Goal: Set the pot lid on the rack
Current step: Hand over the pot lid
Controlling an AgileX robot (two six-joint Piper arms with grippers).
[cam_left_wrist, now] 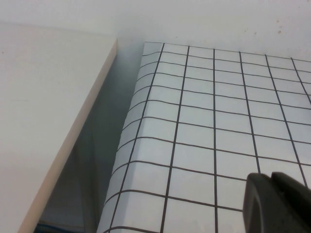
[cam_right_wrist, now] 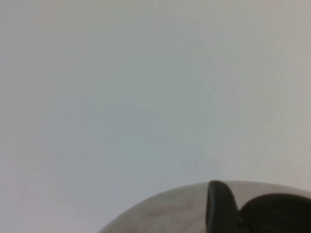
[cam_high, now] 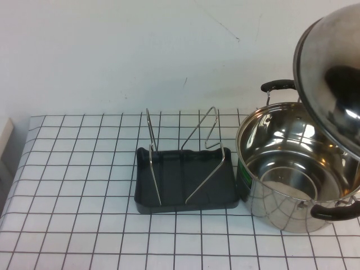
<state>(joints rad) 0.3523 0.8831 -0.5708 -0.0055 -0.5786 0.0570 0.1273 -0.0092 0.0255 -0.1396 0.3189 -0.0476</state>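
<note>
The pot lid hangs tilted in the air at the right edge of the high view, above the open steel pot, showing its shiny outer side. In the right wrist view my right gripper is shut on the lid's black knob. One dark finger lies against the knob, over the lid's dome. The rack, a dark grey tray with wire loops, stands just left of the pot with nothing in it. My left gripper is shut and holds nothing, low over the checked cloth near the table's left edge.
The checked tablecloth covers the table. A white board stands beyond the table's left edge, across a narrow gap. The pot's black handles stick out at its back and front. A plain wall rises behind.
</note>
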